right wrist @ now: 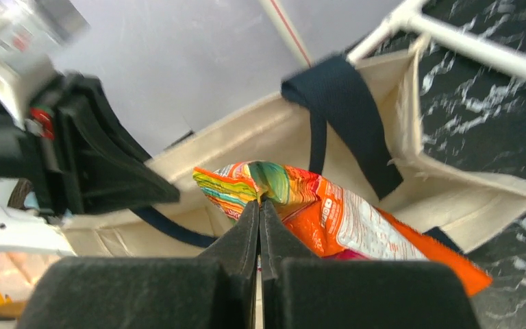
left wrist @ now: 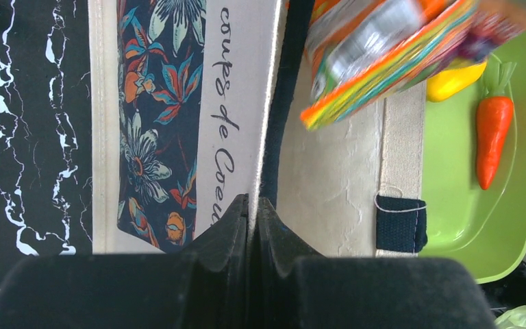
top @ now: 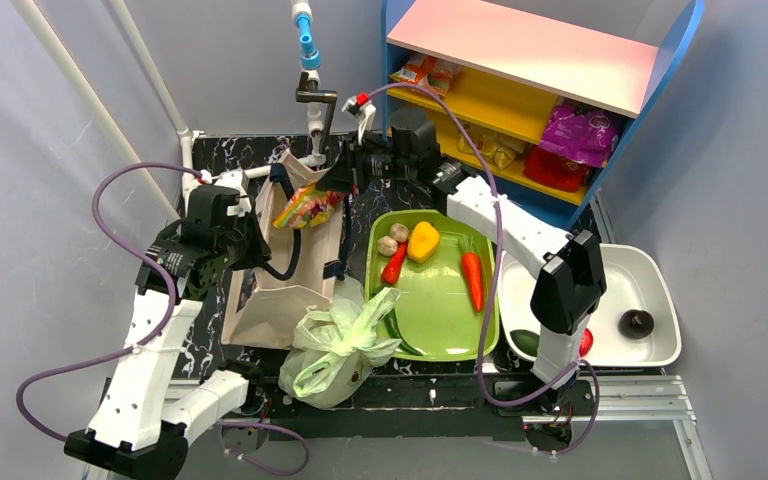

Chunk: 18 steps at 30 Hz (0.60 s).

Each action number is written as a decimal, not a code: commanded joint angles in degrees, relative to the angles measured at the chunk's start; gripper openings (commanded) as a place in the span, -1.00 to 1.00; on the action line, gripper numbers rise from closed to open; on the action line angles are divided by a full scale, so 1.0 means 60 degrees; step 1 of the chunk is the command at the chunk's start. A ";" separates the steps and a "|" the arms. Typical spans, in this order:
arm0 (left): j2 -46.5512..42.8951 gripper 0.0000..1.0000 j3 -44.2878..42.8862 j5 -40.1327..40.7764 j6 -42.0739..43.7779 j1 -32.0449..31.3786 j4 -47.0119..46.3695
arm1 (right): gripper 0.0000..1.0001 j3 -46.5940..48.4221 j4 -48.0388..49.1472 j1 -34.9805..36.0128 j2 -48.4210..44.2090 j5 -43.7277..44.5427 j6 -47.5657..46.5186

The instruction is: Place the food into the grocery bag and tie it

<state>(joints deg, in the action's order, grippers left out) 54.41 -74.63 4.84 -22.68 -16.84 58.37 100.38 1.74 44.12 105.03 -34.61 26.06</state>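
My right gripper (top: 335,182) (right wrist: 259,202) is shut on the top edge of a colourful orange snack packet (top: 305,208) (right wrist: 335,216) (left wrist: 397,48). The packet hangs over the open mouth of a beige canvas tote (top: 280,300) (right wrist: 452,185). My left gripper (top: 258,250) (left wrist: 253,200) is shut on the tote's left rim (left wrist: 264,123) and holds it up. The grocery bag (top: 340,345), pale-green crinkly plastic, lies slumped at the table's front, apart from both grippers. More food lies on a green tray (top: 440,330): a carrot (top: 472,280) (left wrist: 492,133), a yellow pepper (top: 422,240), a red pepper (top: 395,262) and garlic bulbs.
A white tub (top: 650,280) at the right holds a dark round fruit (top: 636,323); the right arm hides part of it. A blue and yellow shelf (top: 520,100) at the back right carries snack packets, one of them purple (top: 580,130). A white pipe frame (top: 310,120) stands behind the tote.
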 commanded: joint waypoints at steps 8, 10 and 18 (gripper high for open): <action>-0.0023 -1.00 -0.0258 0.0317 0.0191 -0.0108 -0.0244 | -0.97 -0.0869 -0.0797 0.0088 -0.0567 -0.0216 -0.1751; -0.0048 -1.00 -0.0231 0.0335 0.0175 -0.0105 -0.0233 | -0.97 -0.0830 -0.0887 0.0088 -0.0593 -0.0180 -0.1787; -0.0146 -1.00 -0.0109 0.0450 0.0191 -0.0108 -0.0216 | -0.18 -0.0700 -0.0988 0.0127 -0.0641 -0.0146 -0.1751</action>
<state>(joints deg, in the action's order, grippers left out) 54.87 -74.63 6.09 -22.04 -17.37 58.35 94.74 -5.98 44.45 104.92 -35.33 16.51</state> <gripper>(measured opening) 0.047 0.271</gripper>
